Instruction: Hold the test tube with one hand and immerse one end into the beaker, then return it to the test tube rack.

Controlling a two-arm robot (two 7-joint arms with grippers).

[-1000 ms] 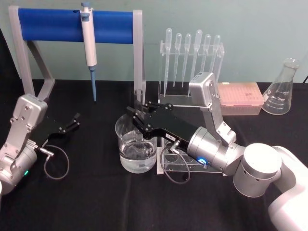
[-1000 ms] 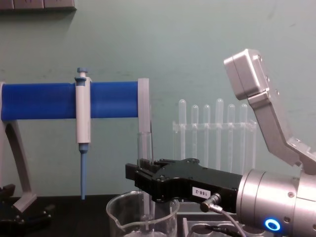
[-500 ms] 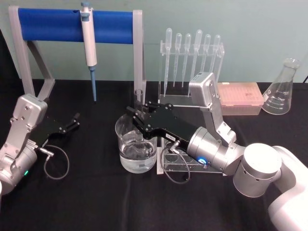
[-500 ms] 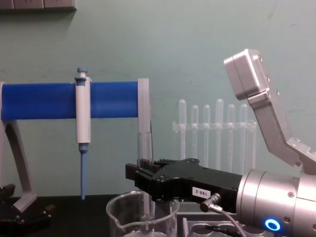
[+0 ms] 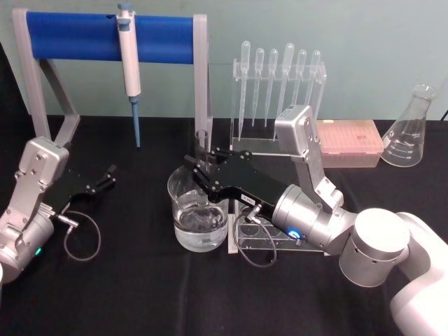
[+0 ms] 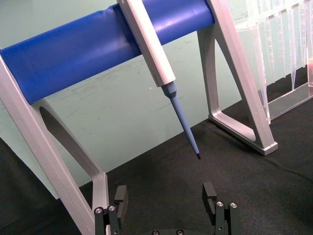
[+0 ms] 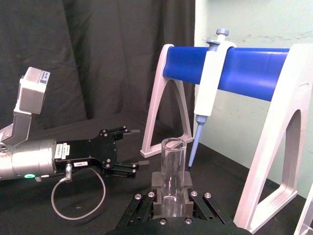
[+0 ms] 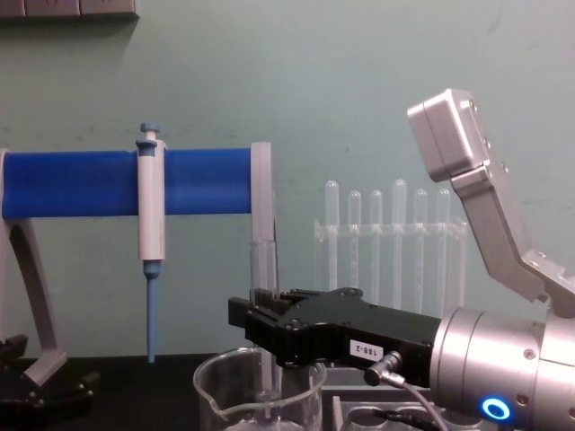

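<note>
The test tube [image 5: 203, 142] stands upright with my right gripper [image 5: 202, 171] shut on its middle, above the beaker [image 5: 199, 222]. The chest view shows the test tube [image 8: 263, 260] rising above the black gripper [image 8: 260, 319], while its lower part reaches down inside the beaker [image 8: 220, 400], which holds some clear liquid. From the right wrist, the tube [image 7: 173, 166] sits clamped between the fingers [image 7: 187, 199]. My left gripper [image 5: 108, 175] rests open over the black cloth at the left, well away from the beaker; the left wrist view shows its fingers [image 6: 209, 193] spread with nothing between them.
A stand with a blue bar [image 5: 105, 35] holds a white-and-blue pipettor [image 5: 128, 59] behind the beaker. At the back stand a clear rack of bulb pipettes [image 5: 280, 77], a pink tip box [image 5: 348, 141] and a conical flask [image 5: 409, 129]. A clear rack [image 5: 269, 241] lies under my right arm.
</note>
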